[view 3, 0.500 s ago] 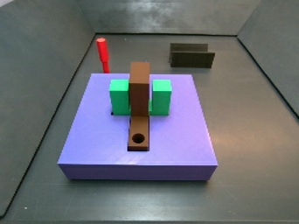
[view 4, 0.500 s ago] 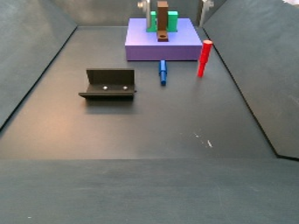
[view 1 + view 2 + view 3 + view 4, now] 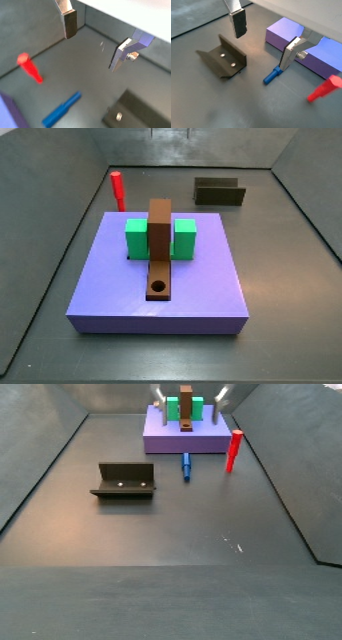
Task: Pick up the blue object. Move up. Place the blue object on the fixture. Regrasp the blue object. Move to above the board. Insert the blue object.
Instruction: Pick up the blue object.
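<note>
The board (image 3: pixel 160 278) fills the middle of a side view, carrying a brown bar (image 3: pixel 159 253) and green blocks (image 3: pixel 138 238). The fixture (image 3: pixel 124 481) sits left of centre. The red peg (image 3: pixel 233 450) stands upright. The blue object (image 3: pixel 186 465) lies on the floor just below the board — my gripper (image 3: pixel 264 37) hangs above it, fingers (image 3: pixel 238 22) apart, holding nothing.

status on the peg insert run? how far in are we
Nothing looks done yet. The blue object lies flat on the floor beside the board, ungrasped. In hand: the gripper hangs open and empty above the floor, the peg showing below its fingers. Left: pick up, place on the fixture, regrasp, then insert into the brown bar's hole.
</note>
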